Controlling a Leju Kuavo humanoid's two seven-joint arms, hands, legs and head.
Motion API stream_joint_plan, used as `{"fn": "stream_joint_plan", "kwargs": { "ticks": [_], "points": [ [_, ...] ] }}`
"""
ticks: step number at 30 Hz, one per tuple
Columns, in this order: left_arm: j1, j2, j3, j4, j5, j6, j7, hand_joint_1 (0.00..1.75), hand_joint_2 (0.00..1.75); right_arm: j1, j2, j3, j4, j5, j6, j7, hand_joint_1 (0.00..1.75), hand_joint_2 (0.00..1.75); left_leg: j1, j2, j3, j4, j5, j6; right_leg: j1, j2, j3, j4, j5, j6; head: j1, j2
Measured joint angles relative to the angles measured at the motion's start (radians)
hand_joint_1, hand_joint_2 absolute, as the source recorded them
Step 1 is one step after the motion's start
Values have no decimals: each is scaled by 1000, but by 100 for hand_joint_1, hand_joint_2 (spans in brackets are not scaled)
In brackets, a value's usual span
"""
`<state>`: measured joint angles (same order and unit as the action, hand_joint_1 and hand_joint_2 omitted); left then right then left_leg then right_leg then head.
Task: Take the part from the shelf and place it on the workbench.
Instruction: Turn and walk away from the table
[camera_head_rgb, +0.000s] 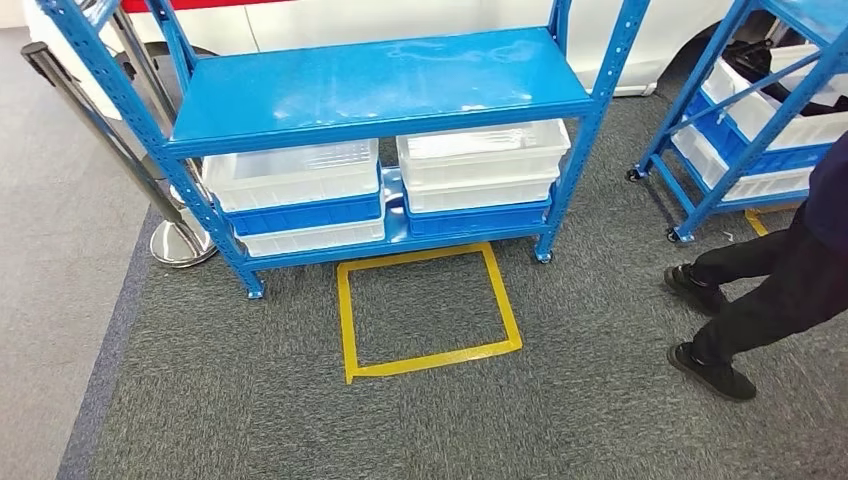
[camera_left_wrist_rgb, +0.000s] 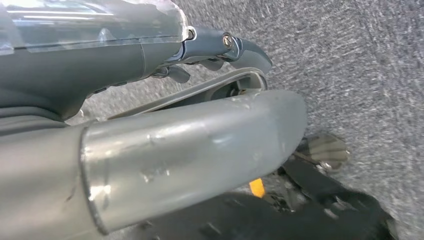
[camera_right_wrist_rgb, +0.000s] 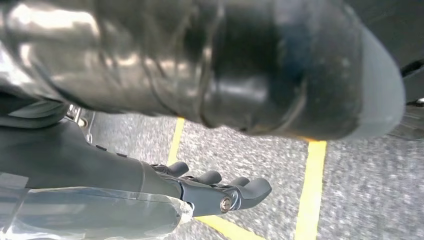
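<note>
We face the blue shelf (camera_head_rgb: 380, 90), its white bins (camera_head_rgb: 290, 172) untouched; left hand (camera_left_wrist_rgb: 210, 55) and right hand (camera_right_wrist_rgb: 215, 190) hang open, holding nothing — everything's left.

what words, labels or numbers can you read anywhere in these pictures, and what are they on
None can be read.
Blue shelf: no label or number.
White bins and blue bins: plain sides, no tags visible.
Yellow tape on the carpet: a bare square outline, no writing.
White vehicle behind the shelf: a red stripe, no lettering in view.
Left robot hand and right robot hand: no markings legible; both wrist views are blurred.
</note>
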<state>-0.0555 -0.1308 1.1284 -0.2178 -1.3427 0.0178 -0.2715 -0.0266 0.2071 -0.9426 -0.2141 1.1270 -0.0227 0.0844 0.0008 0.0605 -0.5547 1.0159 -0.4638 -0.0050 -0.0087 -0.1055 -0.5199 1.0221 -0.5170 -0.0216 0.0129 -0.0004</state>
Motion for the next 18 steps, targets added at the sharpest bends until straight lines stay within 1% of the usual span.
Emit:
{"fn": "stream_joint_plan", "kwargs": {
  "ticks": [1, 2, 3, 4, 5, 6, 7, 8, 9, 10, 11, 12, 13, 14, 15, 17, 18],
  "points": [
    [0, 0, 0, 0, -1, 0, -1, 0, 0, -1, 0, 0, 0, 0, -1, 0, 0, 0, -3, 1, 1, -5, -3, 6, 1, -7, 3, -1, -1, 6, 0, 0],
    [0, 0, 0, 0, -2, 0, -2, 0, 0, -4, 0, 0, 0, 0, -3, 0, 0, 0, -4, -7, 0, -9, -1, 11, 1, -13, 6, -3, -2, 12, 0, 0],
    [3, -1, 0, 0, -2, -1, -2, 0, 0, -6, 0, 0, 0, 0, -6, -1, 0, 0, -1, -15, 3, -14, 2, 17, 0, -13, 10, -3, -5, 18, 0, 0],
    [4, -2, 0, 0, -2, -1, -3, 0, 0, -7, 0, -1, 0, 0, -11, -3, 0, 0, 3, -22, 8, -22, 4, 23, -1, 1, 11, 5, -13, 23, 0, 0],
    [5, -2, 0, 0, -2, -1, -3, 0, 0, -7, 0, -3, 0, -1, -16, -5, 0, 0, 6, -28, 13, -30, 7, 30, -2, 26, 1, 31, -30, 27, 1, 0],
    [4, -3, 0, 0, -2, -2, -4, 0, 0, -5, 0, -5, 0, -2, -20, -6, 0, 0, 9, -33, 17, -35, 8, 36, -4, 56, -22, 78, -56, 30, 1, 0],
    [3, -4, 0, 0, -2, -2, -5, 0, 0, -3, 0, -8, 0, -3, -21, -7, 0, 0, 8, -39, 18, -36, 7, 41, -5, 83, -57, 144, -87, 31, 2, 0],
    [1, -4, 0, 0, -2, -2, -5, 0, 0, -2, 0, -11, 0, -3, -21, -8, 0, 0, 7, -45, 18, -36, 6, 44, -5, 97, -96, 213, -113, 33, 2, 0],
    [1, -4, 0, 0, -3, -2, -5, 0, 0, -1, 0, -13, 0, -4, -22, -8, 0, 0, 6, -52, 20, -35, 3, 45, -6, 102, -128, 263, -122, 35, 2, 0],
    [1, -4, 0, 0, -3, -2, -5, 0, 0, 1, 0, -15, 0, -4, -23, -8, 0, 0, 6, -60, 23, -34, 0, 45, -6, 104, -144, 281, -112, 36, 2, 0],
    [2, -4, 0, 0, -5, -2, -5, 0, 0, 2, 0, -17, 0, -4, -23, -8, 0, 0, 6, -66, 29, -32, -5, 43, -7, 104, -140, 255, -79, 36, 2, 0],
    [3, -4, 0, 0, -6, -2, -5, 0, 0, 3, 0, -17, 0, -4, -24, -8, 0, 0, 6, -72, 35, -29, -11, 40, -8, 104, -119, 196, -34, 35, 2, 0],
    [4, -5, 0, 0, -7, -2, -5, 0, 0, 6, 0, -18, 0, -4, -25, -8, 0, 0, 7, -76, 40, -25, -18, 36, -8, 106, -91, 128, 4, 33, 2, 0],
    [5, -6, 0, 0, -7, -2, -5, 0, 0, 7, -1, -19, 0, -3, -25, -8, 0, 0, 5, -80, 43, -20, -26, 31, -7, 108, -67, 69, 29, 29, 2, 0],
    [4, -7, 0, 0, -8, -2, -5, 0, 0, 7, -1, -20, 0, -3, -25, -8, 0, 0, 4, -83, 43, -17, -32, 25, -6, 109, -52, 32, 38, 26, 2, 0],
    [3, -8, 0, 0, -8, -2, -5, 0, 0, 6, -1, -22, 0, -3, -25, -8, 0, 0, 2, -86, 43, -15, -40, 12, -2, 111, -47, 16, 31, 17, 1, 0],
    [3, -8, 0, 0, -8, -2, -4, 0, 0, 5, -1, -23, 0, -3, -25, -8, 0, 0, 3, -86, 47, -16, -43, 7, -3, 110, -43, 14, 29, 11, 1, 0]
  ]
}}
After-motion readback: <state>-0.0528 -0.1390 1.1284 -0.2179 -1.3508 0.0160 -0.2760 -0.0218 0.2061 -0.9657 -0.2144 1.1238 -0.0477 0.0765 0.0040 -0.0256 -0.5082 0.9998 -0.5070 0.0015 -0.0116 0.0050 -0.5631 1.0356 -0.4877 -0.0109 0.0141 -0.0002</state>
